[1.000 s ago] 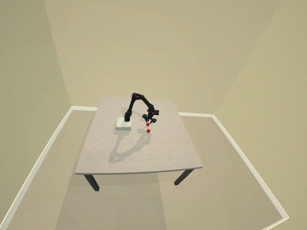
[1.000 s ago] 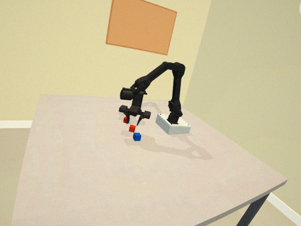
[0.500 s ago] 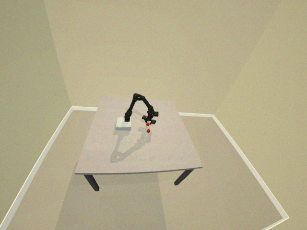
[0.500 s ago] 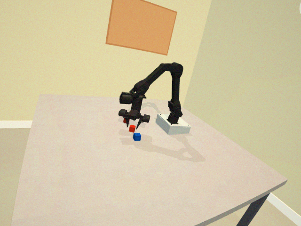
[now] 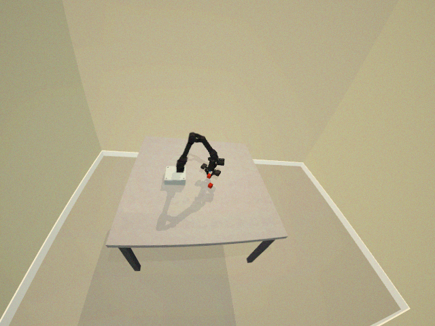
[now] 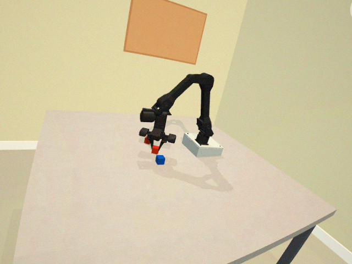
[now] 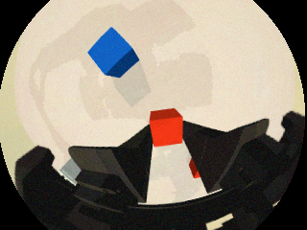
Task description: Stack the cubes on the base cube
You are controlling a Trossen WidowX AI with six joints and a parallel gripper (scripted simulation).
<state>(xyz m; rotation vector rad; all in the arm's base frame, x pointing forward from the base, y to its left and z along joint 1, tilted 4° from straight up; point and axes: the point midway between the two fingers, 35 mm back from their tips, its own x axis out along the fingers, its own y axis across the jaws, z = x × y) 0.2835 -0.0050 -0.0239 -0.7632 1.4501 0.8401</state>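
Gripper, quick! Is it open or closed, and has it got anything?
Gripper: closed on a red cube, pinched right at its fingertips.

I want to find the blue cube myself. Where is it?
Look at the grey table and find the black arm. Just in front of its gripper, past two red cubes, sits the blue cube. It is the only blue one.

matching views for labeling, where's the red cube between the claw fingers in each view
Top: the red cube sits mid-table, right of the white base.
Exterior: centre, just above the blue cube.
Wrist: centre, between the dark fingers.
Shared landmark: the other red cube, close beside it everywhere.
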